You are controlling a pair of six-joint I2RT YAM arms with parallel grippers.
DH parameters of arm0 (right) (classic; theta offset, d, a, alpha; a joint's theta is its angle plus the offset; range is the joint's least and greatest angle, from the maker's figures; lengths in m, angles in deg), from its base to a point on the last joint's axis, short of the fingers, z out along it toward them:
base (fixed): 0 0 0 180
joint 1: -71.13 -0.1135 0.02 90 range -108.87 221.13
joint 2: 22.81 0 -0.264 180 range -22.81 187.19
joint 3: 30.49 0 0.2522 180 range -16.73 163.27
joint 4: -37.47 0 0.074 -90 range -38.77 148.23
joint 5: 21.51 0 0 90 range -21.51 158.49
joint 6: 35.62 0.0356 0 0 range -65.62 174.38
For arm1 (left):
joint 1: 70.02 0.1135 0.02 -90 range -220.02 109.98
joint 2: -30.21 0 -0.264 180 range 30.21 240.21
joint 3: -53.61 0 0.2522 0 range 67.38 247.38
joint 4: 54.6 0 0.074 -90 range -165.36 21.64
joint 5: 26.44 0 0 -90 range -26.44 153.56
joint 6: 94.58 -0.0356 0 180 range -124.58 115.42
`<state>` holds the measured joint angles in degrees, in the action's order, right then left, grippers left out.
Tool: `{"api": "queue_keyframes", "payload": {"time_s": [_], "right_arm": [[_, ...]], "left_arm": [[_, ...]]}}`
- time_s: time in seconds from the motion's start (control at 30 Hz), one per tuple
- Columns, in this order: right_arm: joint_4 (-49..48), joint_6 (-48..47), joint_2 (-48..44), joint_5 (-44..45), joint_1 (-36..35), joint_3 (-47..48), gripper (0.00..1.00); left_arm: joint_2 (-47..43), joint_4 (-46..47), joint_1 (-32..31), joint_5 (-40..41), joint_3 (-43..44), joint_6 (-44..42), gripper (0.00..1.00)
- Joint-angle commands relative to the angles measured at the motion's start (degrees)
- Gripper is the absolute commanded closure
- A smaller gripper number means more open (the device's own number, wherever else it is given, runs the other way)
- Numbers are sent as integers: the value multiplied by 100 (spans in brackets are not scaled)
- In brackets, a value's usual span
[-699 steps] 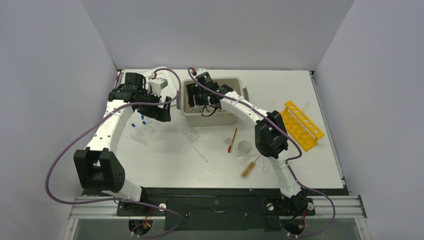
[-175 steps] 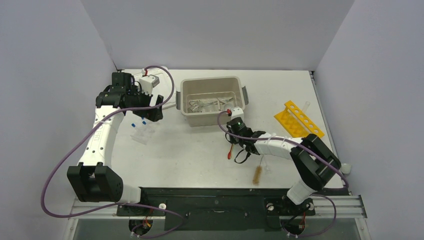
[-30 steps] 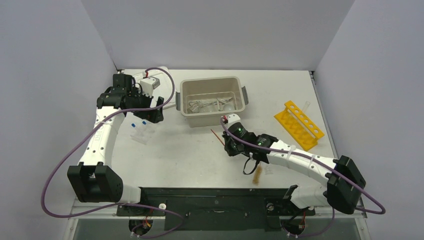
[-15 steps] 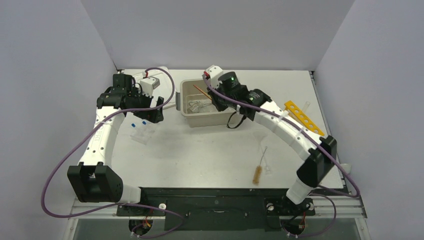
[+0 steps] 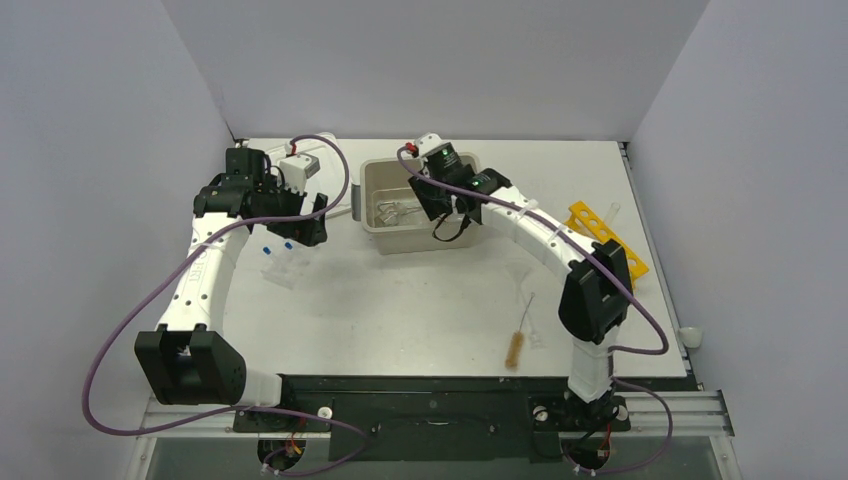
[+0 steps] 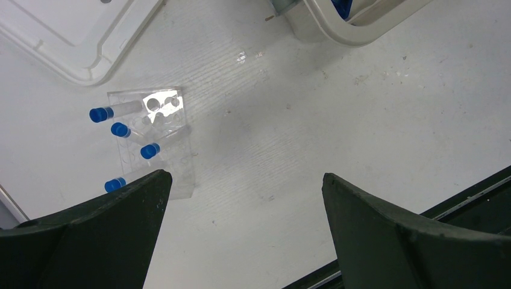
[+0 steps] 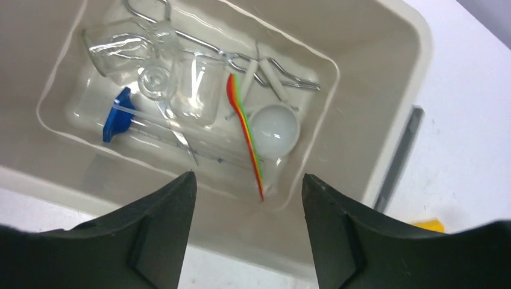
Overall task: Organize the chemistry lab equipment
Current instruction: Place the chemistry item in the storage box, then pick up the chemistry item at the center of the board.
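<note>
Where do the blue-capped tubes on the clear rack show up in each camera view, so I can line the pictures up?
Top external: blue-capped tubes lie left of the beige tub.
Left wrist: left of centre, on the clear rack.
Right wrist: not in it.
Shared landmark: the tub, at the left wrist view's top right edge and filling the right wrist view.

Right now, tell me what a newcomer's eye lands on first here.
The beige tub at far centre, full of clear glassware, with a red-and-green spatula lying inside under the open right gripper. Next, the yellow rack at right and blue-capped tubes at left.
</note>
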<state>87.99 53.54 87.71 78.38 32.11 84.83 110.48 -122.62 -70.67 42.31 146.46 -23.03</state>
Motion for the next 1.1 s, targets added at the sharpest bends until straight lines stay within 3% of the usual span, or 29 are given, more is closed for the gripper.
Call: {"api": "queue_keyframes", "payload": {"time_s": [0.0, 0.27, 0.47, 0.73, 1.07], "right_arm": [[-547, 739, -1290, 776, 91, -562, 38], [-313, 2028, -2738, 1721, 328, -2656, 33], [-543, 2691, -3345, 1482, 726, -4428, 31], [-1161, 2968, -3150, 1299, 923, -5287, 30], [-1928, 2929, -2292, 946, 1128, -5393, 36]], "left_arm": [[-69, 103, 38, -143, 169, -8, 4], [-106, 192, 37, -216, 32, 9, 3], [-111, 206, 38, -228, -12, 0, 3], [-71, 197, 38, -264, -10, 18, 3], [-110, 181, 30, -206, -13, -17, 3]]}}
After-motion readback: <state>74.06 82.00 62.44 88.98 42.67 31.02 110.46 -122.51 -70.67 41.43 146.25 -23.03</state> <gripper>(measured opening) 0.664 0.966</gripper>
